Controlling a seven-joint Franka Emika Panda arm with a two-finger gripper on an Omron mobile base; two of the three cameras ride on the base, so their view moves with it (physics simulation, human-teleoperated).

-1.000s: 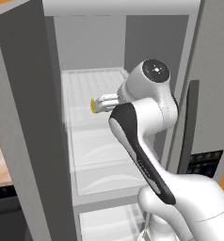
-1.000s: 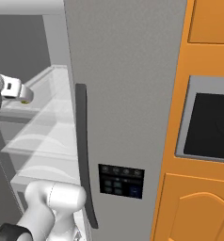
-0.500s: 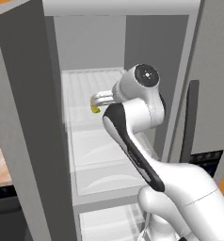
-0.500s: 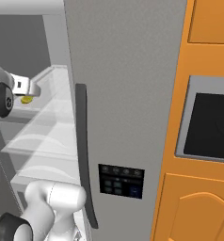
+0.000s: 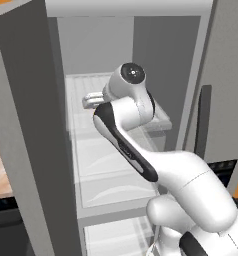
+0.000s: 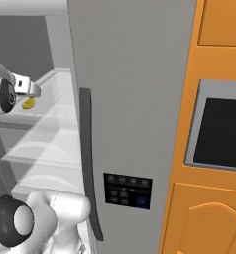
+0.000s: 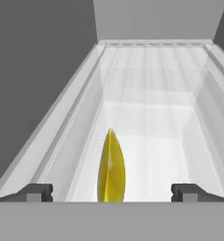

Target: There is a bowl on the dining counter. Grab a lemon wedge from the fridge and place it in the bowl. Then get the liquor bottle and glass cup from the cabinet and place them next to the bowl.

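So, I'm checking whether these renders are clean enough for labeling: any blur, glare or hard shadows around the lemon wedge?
Hand view: lemon wedge sharp, evenly lit, soft sheen on the white shelf, no hard shadow; the tool is open above it. Right base view: wedge small but crisp beside the fridge door. Left base view: flat lighting, no blur.
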